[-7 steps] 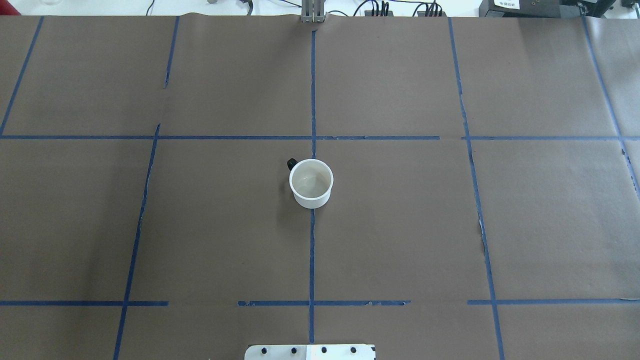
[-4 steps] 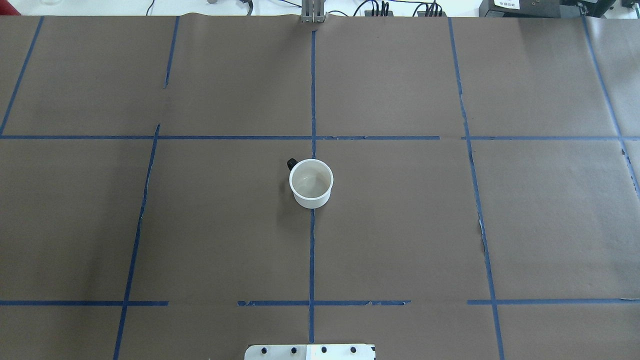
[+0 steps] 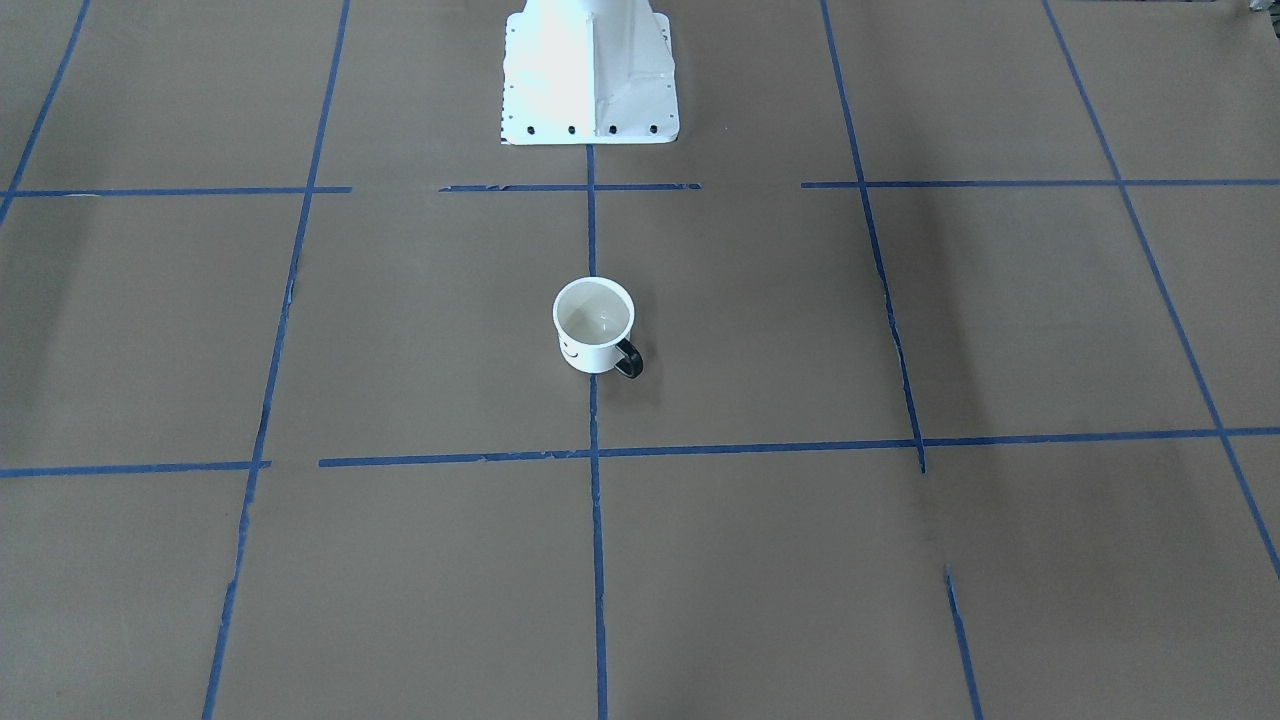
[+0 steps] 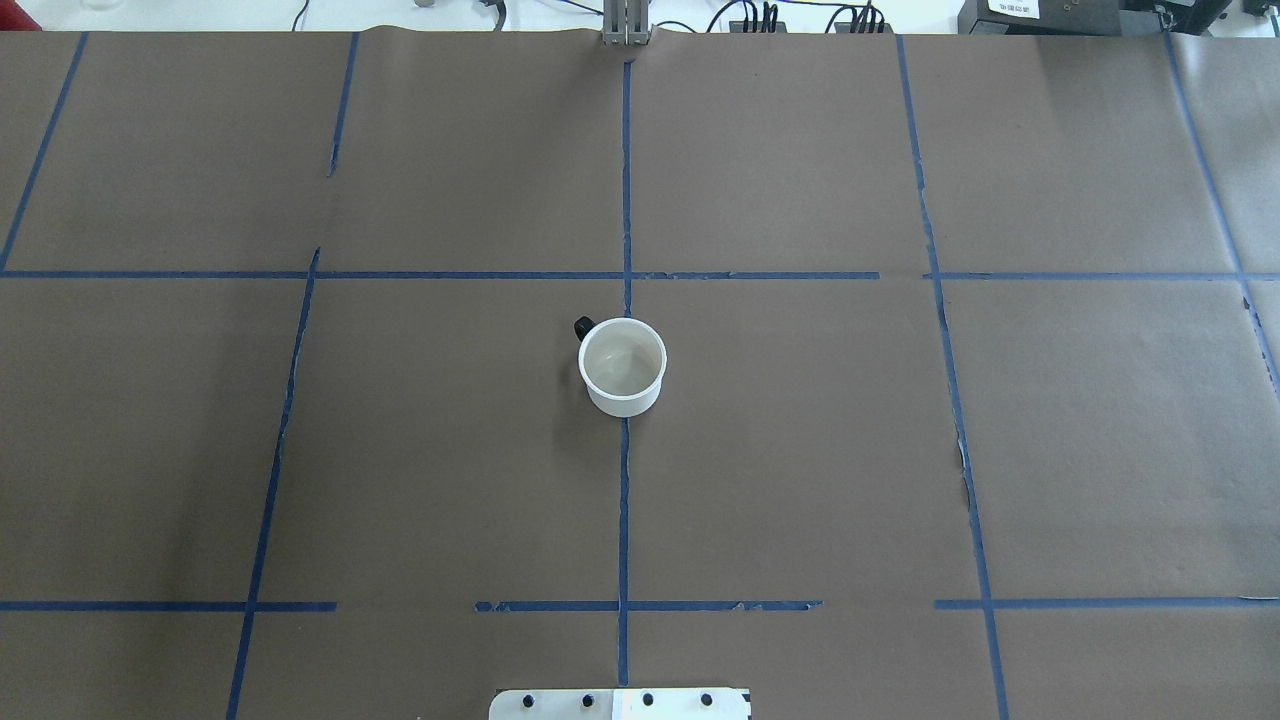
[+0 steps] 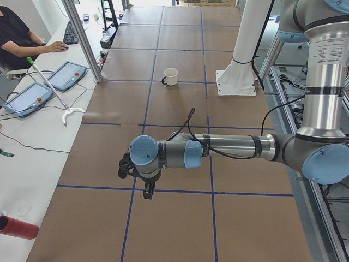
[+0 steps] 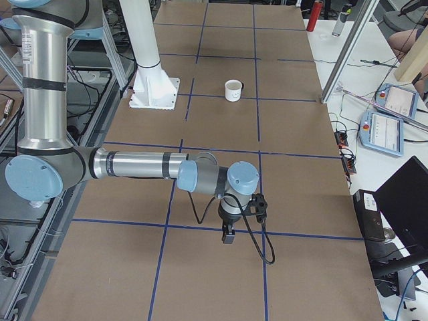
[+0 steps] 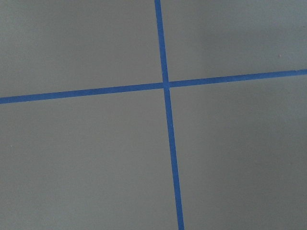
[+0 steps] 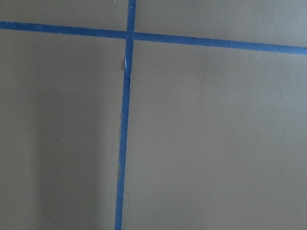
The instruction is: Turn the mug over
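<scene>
The white mug (image 4: 622, 367) stands upright, mouth up, on the centre tape line of the brown table. Its black handle (image 4: 584, 327) points far-left in the overhead view. The front-facing view shows the mug (image 3: 594, 325) with part of its black face. It is small in the left view (image 5: 171, 76) and the right view (image 6: 233, 90). My left gripper (image 5: 146, 192) hangs over the table far from the mug; I cannot tell if it is open. My right gripper (image 6: 228, 234) is likewise far from it; I cannot tell its state. Both wrist views show only paper and blue tape.
The white robot base plate (image 4: 620, 704) sits at the near table edge, but at the far edge in the front-facing view (image 3: 590, 70). An operator (image 5: 22, 38), control tablets (image 5: 65, 75) and an aluminium post (image 5: 82, 38) stand beyond the far edge. A red bottle (image 5: 19, 226) stands there.
</scene>
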